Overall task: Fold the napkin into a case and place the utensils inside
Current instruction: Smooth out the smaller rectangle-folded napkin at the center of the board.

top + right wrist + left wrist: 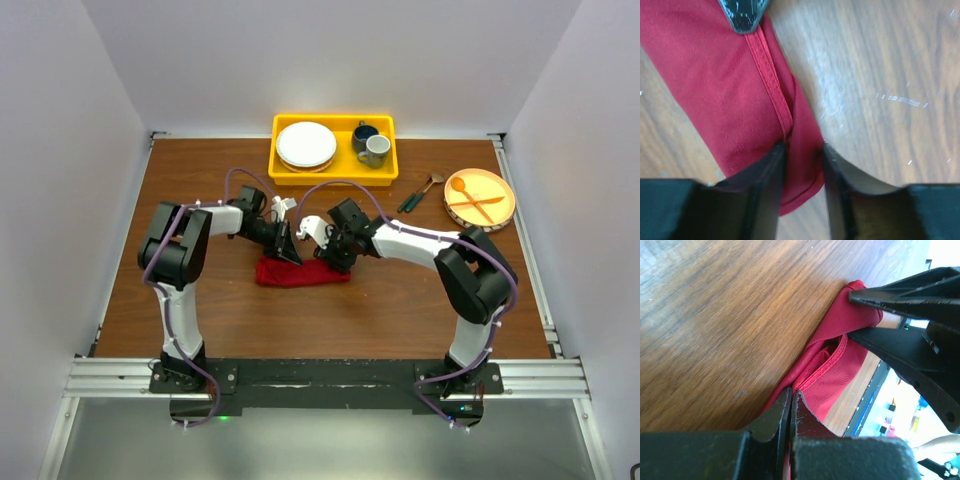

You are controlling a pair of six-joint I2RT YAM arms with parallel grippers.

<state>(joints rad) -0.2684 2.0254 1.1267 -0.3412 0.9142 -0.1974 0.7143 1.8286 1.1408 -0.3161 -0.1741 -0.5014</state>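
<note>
Light: bright, even, from above.
Glare: pale sheen on table.
Focus: wrist views' near fingers soft.

Red napkin folded into narrow strip mid-table, utensils lying far right

I have two arms of white shells and bulky black joints, my left arm and my right arm. A purple cable loops along each one. My left gripper and right gripper end in matte black, wedge-shaped fingers, scuffed pale at the edges.
</note>
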